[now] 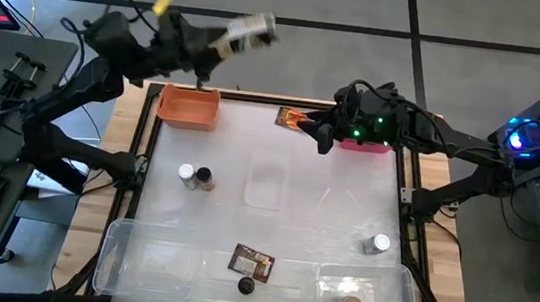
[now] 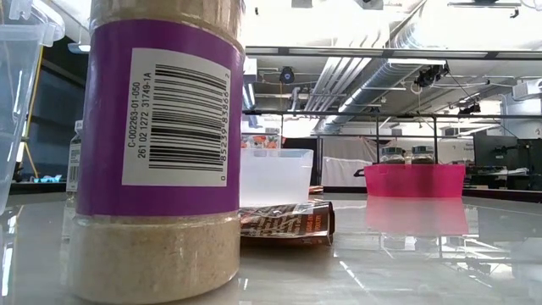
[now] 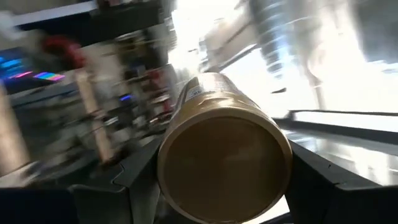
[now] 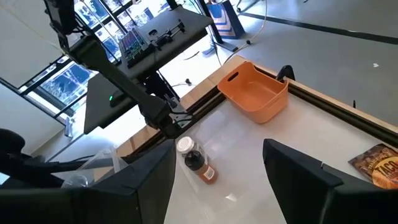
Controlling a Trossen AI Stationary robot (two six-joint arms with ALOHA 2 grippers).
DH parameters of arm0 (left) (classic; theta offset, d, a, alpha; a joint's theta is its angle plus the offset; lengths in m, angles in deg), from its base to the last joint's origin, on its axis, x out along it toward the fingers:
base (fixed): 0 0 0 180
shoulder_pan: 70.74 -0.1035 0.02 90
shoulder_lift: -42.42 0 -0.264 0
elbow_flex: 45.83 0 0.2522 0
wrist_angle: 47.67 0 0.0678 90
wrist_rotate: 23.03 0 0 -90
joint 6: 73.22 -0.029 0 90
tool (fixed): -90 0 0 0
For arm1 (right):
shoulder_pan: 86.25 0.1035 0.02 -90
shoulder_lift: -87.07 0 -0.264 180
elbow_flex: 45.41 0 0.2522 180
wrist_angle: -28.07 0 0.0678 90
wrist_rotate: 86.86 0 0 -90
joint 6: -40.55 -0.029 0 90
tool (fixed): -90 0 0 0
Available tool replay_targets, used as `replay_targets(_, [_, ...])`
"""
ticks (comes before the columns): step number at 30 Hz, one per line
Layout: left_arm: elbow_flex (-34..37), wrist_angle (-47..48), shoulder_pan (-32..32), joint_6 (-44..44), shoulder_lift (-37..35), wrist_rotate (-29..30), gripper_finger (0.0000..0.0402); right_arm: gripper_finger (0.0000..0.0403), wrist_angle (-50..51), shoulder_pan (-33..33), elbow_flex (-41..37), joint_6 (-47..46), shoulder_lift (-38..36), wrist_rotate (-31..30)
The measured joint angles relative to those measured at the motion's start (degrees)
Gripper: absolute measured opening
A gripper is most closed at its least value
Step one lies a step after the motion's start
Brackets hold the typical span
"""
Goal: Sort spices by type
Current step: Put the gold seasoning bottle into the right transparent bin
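left end effector [image 1: 223, 44] at upper left pinches a tan-lidded jar [image 1: 247, 32] above the orange bin [image 1: 189, 107]; right end effector [image 1: 324, 137] spread, empty.

Left hand [image 1: 219, 43] holds jar [image 1: 247, 32] above orange bin [image 1: 189, 106].

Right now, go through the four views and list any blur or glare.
High view: the jar in the left gripper is smeared, and the table has pale sheen. Low view: the near jar looms sharp; ceiling lights reflect off the tabletop. Left wrist view: background streaked. Right wrist view: sharp.
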Motion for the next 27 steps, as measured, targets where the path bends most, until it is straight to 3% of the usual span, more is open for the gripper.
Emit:
replay_targets(9, [0.1, 0.2, 0.0, -2.0, 0.5, -1.5, 0.0238, 0.0236, 0.0, 0.0, 0.0, 0.0, 0.0, 0.5])
replay_targets(12, [0.0, 2.3, 0.0, -9.1, 0.3, -9.0, 0.0238, 0.0236, 0.1, 0.0, 0.0, 1.7, -0.6, 4.1])
replay_targets(14, [0.0, 8.3, 1.4, -14.2, 0.4, -15.0, 0.0238, 0.0236, 0.1, 0.1, 0.0, 2.8, -1.9, 7.4])
replay_targets(16, [0.0, 17.0, 4.9, -18.8, 0.5, -17.1, 0.0238, 0.0236, -0.1, 0.4, 0.0, 2.8, -3.8, 9.5])
replay_targets(22, [2.3, 38.7, 17.0, -33.4, 0.4, -9.4, 0.0238, 0.0236, -0.1, 2.8, 0.0, 2.6, -10.8, 8.0])
replay_targets(27, [9.2, 42.9, 25.0, -36.6, 1.8, 2.6, 0.0238, 0.0236, -0.4, 5.8, 0.0, 2.5, -15.1, 1.4])
